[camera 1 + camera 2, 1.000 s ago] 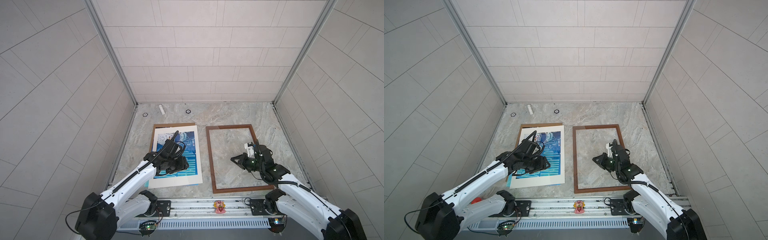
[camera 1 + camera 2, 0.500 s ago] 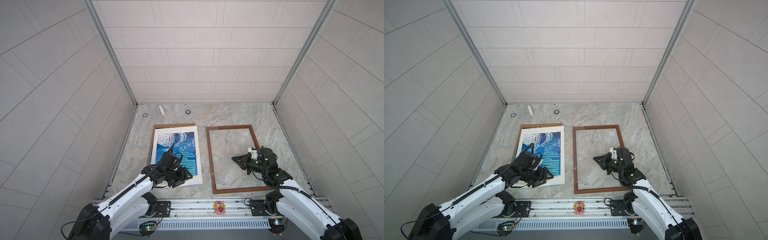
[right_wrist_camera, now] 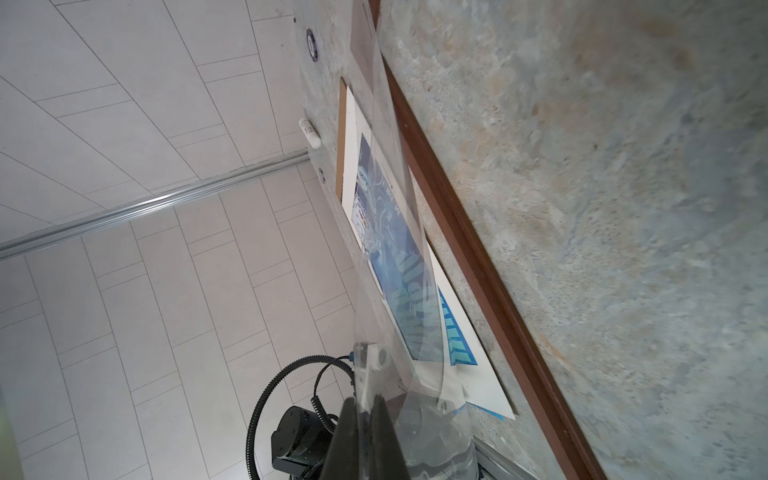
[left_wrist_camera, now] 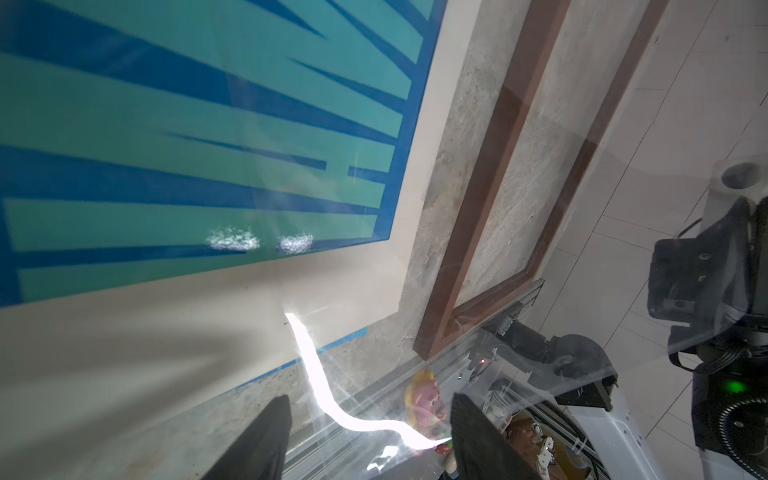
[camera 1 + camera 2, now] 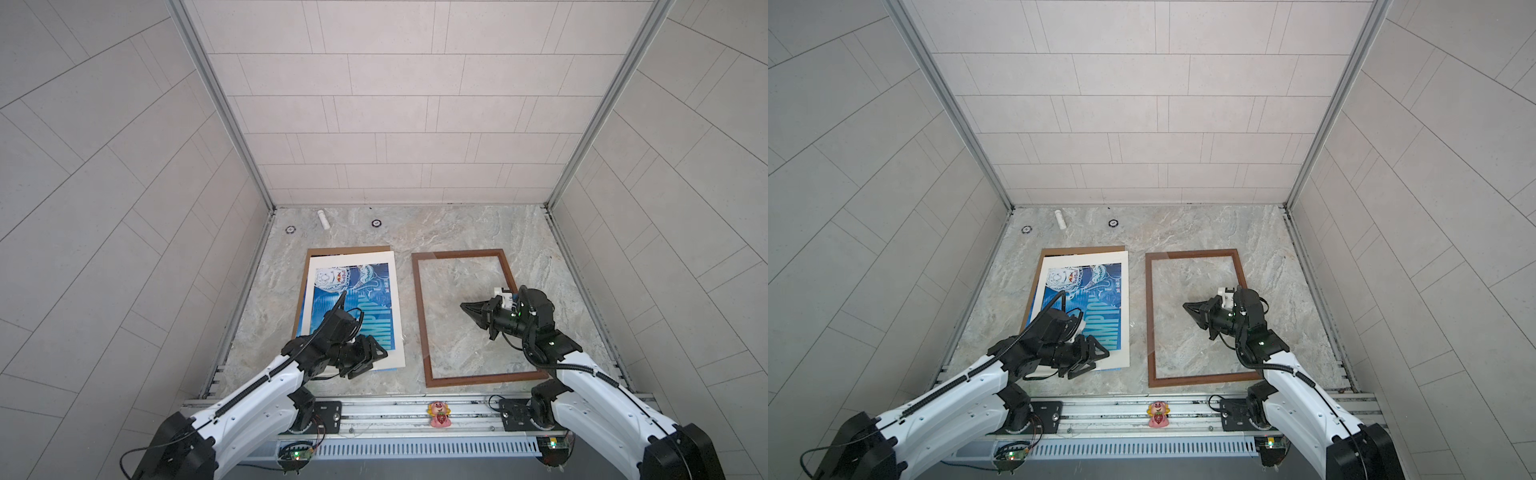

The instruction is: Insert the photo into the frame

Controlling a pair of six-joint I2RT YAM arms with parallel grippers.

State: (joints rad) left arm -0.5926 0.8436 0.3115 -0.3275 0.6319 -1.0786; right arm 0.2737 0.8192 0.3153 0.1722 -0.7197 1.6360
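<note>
- Left end effector (image 5: 371, 360): released, jaws apart, nothing between them. It is now over the near-right corner of the photo (image 5: 357, 291); a second ago it hung over the print's middle.
- Photo: flat, printed face up, on the left half of the worktop (image 5: 457, 228), lying on the backing board (image 5: 349, 250). Placement unchanged. A thin blue edge shows beneath its near border.
- Frame (image 5: 457, 254): flat on the worktop just right of the photo, apart from it, unmoved. The photo is not yet inside.
- Right end effector (image 5: 468, 308): clenched on an edge of the clear pane (image 3: 390, 208), which stands tilted above the frame. It is over the frame's opening, about where it was a second ago.
- Count, left to right: backing board, one; photo, one; frame, one; clear pane, one; end effectors, two.
- Far edge of worktop, left to right: dark ring (image 5: 290, 229), white cylinder (image 5: 323, 219), dark ring (image 5: 376, 223). That makes two rings and one cylinder.
- Near rail (image 5: 374, 409): pink figurine (image 5: 437, 412), one.
</note>
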